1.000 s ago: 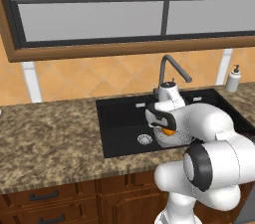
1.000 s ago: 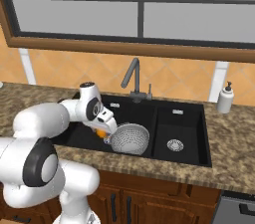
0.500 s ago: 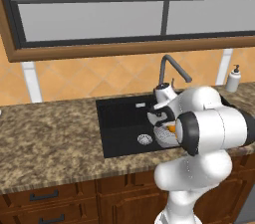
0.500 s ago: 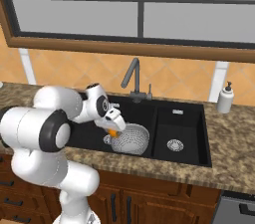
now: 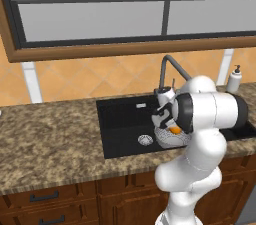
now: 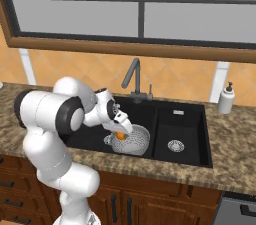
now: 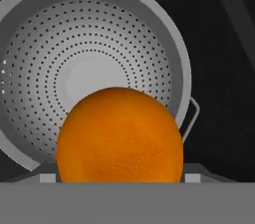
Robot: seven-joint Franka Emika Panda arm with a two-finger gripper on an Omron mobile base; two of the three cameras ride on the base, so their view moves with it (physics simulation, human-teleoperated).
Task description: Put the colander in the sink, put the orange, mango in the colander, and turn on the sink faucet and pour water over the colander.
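Bright dimpled orange (image 7: 119, 136) above silvery perforated colander (image 7: 74, 54).

The colander (image 6: 131, 140) is seated in the left basin of the sink (image 6: 187, 119), which is set into the counter (image 5: 50, 139). The orange (image 7: 119, 136) is held by the claw (image 6: 121, 130) directly above the colander. The sink faucet (image 6: 135, 79) is mounted behind the basins.

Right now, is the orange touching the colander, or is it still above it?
Apart. In the hand view the orange sits between the gripper fingers, and the colander lies well beyond it, empty, in the sink.
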